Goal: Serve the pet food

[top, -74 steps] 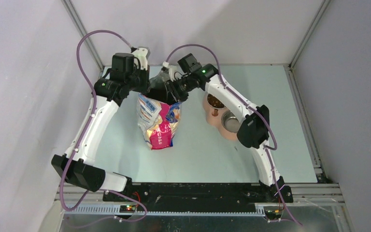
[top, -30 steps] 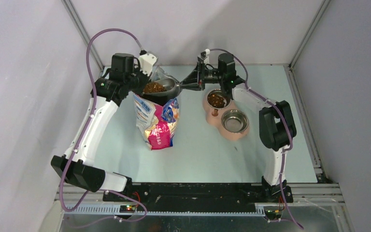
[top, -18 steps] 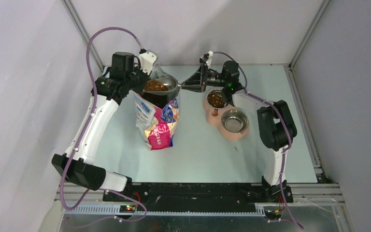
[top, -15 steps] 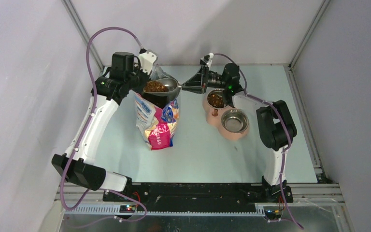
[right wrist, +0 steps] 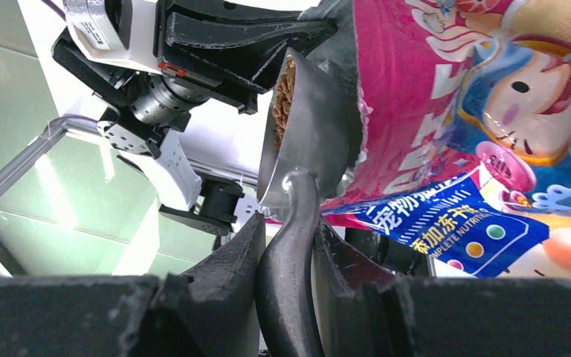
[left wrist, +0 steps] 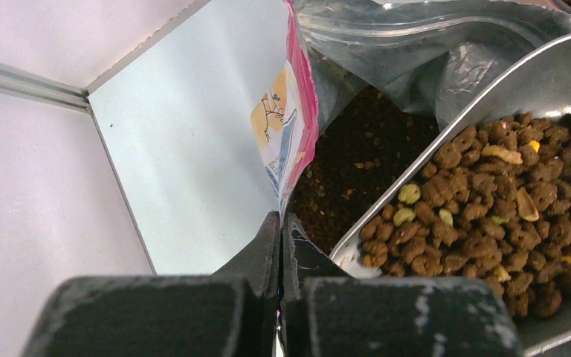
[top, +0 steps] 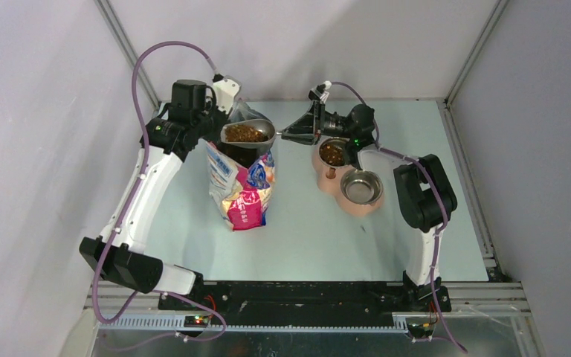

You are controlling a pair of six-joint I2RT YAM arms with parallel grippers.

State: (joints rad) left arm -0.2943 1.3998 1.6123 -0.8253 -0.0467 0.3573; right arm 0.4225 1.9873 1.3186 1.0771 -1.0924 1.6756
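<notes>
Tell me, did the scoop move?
Yes. The scoop came up out of the bag and edged right, toward the pink double bowl, now full of pet food.

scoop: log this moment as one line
scoop: full of pet food, over open bag | right gripper: shut on its handle | left gripper: shut on bag rim | far bowl: some food | near bowl: empty
</notes>
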